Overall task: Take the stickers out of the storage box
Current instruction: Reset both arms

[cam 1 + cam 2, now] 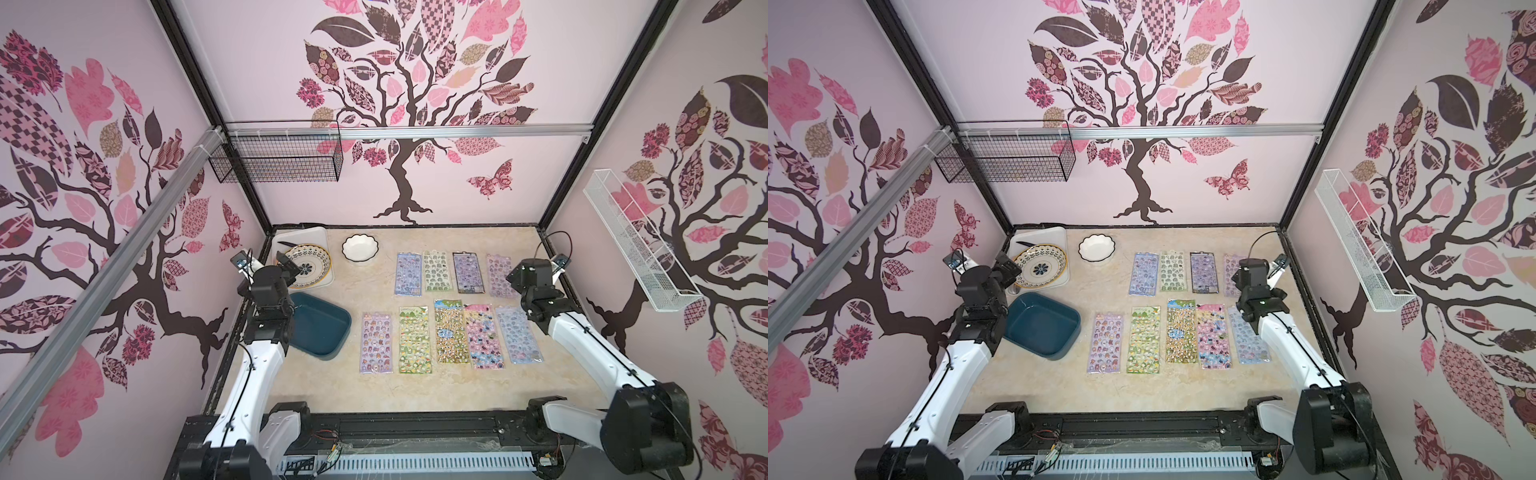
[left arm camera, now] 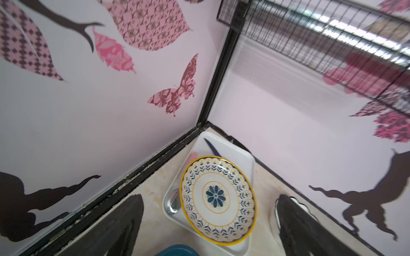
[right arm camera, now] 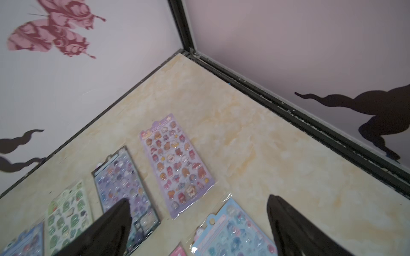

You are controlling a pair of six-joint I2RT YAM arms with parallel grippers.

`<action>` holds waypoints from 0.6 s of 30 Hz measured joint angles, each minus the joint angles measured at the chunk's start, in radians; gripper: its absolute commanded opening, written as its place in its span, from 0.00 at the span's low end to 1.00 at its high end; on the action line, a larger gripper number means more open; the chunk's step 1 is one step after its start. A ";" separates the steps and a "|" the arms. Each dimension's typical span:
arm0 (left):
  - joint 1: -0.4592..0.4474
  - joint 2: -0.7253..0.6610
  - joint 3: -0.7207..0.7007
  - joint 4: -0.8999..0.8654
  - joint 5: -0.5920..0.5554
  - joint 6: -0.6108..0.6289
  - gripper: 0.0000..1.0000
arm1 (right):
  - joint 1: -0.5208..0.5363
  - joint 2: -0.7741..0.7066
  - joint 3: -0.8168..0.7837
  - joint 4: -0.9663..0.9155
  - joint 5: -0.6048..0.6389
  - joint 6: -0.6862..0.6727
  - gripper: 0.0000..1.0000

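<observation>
Nearest me, five of the stickers lie flat in a row across the middle of the desk. They are face up and side by side, so each sheet can be seen on its own. Level with them, by the desk's left edge, sits the storage box. What shows of its inside is bare blue, though the left arm covers one end. Behind, four more sheets form a second row toward the far right corner. To my eye nothing is left to lift out, and the job looks finished or near enough.

That would explain the arms. The right gripper hangs above the far row with its jaws spread wide and nothing between them. The left gripper is likewise wide apart and empty. It is raised above the patterned plate, which rests on a white tray in the far left corner. A white bowl stands just beside the tray along the far edge, apart from the sheets.
</observation>
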 measured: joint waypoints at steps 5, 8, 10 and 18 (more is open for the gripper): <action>0.006 0.164 -0.114 0.065 0.022 0.016 0.98 | -0.019 0.048 -0.114 0.099 -0.014 -0.071 0.99; 0.006 0.242 -0.109 0.098 0.052 0.050 0.98 | -0.026 0.048 -0.164 0.160 -0.052 -0.119 0.99; 0.006 0.284 -0.109 0.135 0.072 0.076 0.98 | -0.027 0.045 -0.196 0.252 -0.072 -0.177 0.99; -0.001 0.345 -0.179 0.342 0.166 0.193 0.98 | -0.024 0.060 -0.348 0.543 -0.116 -0.299 0.99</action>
